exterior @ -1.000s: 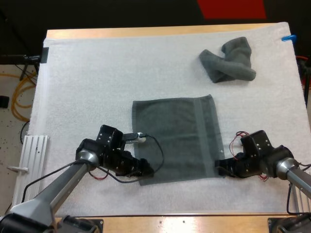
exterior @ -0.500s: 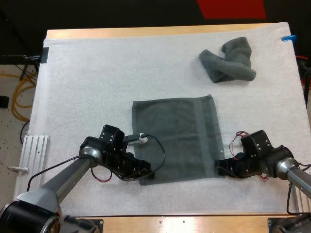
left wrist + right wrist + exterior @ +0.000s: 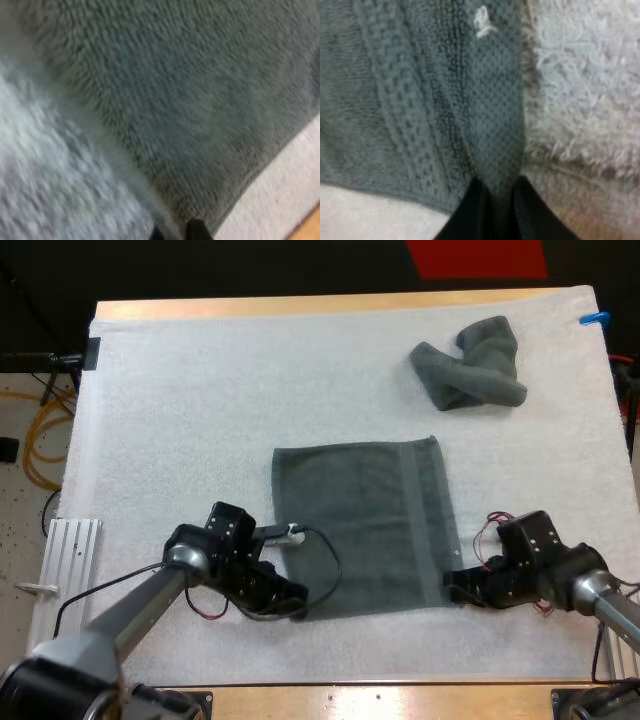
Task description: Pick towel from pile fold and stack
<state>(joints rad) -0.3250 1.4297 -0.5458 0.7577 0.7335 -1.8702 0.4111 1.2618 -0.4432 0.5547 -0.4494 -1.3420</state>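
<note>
Grey-green towel (image 3: 360,530): being held flat on mat (image 3: 180,420).
Left gripper (image 3: 292,592): near-left corner being pinched.
Right gripper (image 3: 452,588): near-right corner being pinched.
Crumpled towel (image 3: 470,370): being left far right.

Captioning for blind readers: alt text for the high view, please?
A flat towel lies spread on the white mat, the left gripper at its near left corner, the right gripper at its near right corner. A crumpled towel sits far right.

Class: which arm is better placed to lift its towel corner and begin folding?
Right, likely: the right gripper clamps the flat towel's near right corner between its fingers. The left gripper sits at the near left corner, hold unclear.
</note>
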